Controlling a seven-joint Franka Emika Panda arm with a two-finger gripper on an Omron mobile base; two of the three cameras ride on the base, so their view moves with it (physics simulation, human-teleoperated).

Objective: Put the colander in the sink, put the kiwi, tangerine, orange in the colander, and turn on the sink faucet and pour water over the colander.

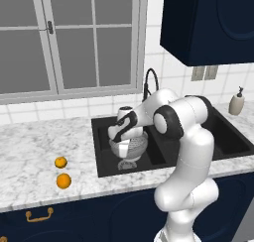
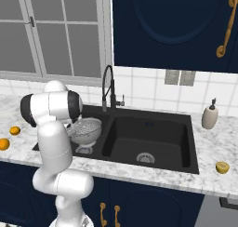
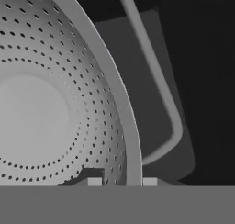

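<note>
Three fruits are yet to be gathered, and the grey perforated metal colander (image 2: 86, 130) already sits in the left basin of the black rectangular double-basin sink (image 2: 186, 151), upright on its foot, with nothing inside its bowl as the hand view shows. The white arm's two-finger gripper (image 3: 122, 182) hangs directly over the colander's round rim (image 3: 114, 85), one pale fingertip on each side of it, beside a loop handle (image 3: 160, 94); the gap between the tips looks narrow, but I cannot tell whether they are pinching the rim or have just let go of it. The step in hand appears to be setting the colander down and freeing it. To do that well, the jaws should part fully before the hand lifts, and the lift should go straight up so the rim is not dragged or tipped. Two small round orange fruits (image 1: 61, 162) lie on the white marbled counter (image 1: 30, 151) left of the sink, one just beyond the other, and a yellowish fruit (image 2: 222, 167) rests on the counter at the sink's right front corner, well apart from them. The tall black gooseneck faucet (image 2: 108, 89) stands behind the divider between basins, with no stream running. A beige soap dispenser bottle (image 2: 209, 114) stands at the far right.
</note>
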